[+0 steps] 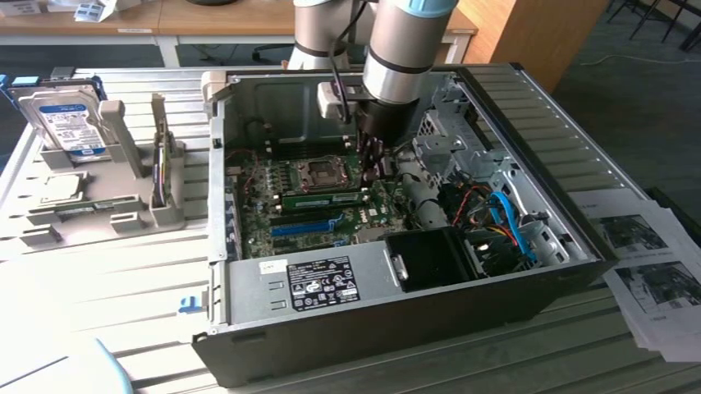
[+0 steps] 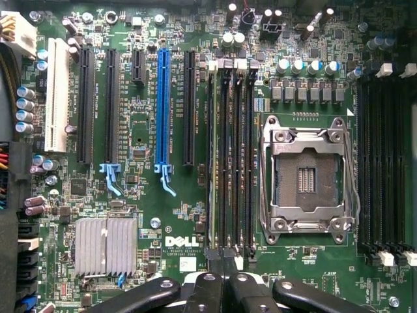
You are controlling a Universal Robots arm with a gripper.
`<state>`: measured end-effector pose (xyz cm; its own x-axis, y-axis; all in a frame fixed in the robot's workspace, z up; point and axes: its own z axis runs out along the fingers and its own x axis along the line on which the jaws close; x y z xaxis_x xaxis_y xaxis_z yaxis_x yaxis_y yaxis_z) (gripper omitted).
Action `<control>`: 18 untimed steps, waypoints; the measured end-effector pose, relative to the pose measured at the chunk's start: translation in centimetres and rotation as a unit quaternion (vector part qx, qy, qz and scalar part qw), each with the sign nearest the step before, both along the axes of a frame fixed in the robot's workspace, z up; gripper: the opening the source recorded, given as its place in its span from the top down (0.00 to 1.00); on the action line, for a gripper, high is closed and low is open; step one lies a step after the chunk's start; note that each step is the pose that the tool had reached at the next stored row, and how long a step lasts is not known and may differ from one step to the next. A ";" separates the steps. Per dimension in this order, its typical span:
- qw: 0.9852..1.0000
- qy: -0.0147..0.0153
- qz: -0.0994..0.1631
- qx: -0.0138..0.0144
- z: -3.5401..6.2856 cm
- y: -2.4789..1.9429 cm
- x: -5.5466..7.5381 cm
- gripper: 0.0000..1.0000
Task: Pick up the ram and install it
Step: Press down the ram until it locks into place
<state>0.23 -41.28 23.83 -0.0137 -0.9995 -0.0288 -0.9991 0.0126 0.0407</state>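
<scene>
The ram (image 1: 323, 199) is a thin green stick standing in a memory slot on the motherboard, just in front of the CPU socket (image 1: 325, 171), inside the open computer case (image 1: 383, 312). In the wrist view the ram (image 2: 214, 156) appears edge-on in the memory slot nearest the blue slot strip (image 2: 163, 111). My gripper (image 1: 378, 162) hangs a little above the board, over the end of the memory slots. Its black fingers (image 2: 207, 290) are shut together with nothing visible between them, and the gripper (image 2: 225, 287) is apart from the ram.
A silver hard drive (image 1: 68, 119) stands in a grey holder (image 1: 110, 205) at the exterior view's left. Printed sheets (image 1: 646, 263) lie at its right. Drive cages, cables (image 1: 504, 217) and a black box (image 1: 432, 258) crowd the case around the board.
</scene>
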 end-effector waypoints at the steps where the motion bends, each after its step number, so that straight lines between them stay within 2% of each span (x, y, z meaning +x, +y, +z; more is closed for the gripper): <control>1: 1.000 0.000 0.000 0.000 0.00 0.00 -0.1 0.91; 9: 1.000 -0.002 0.000 0.000 0.00 0.00 -0.9 0.91; 18: 1.000 -0.007 0.000 0.000 0.00 0.00 -2.0 0.91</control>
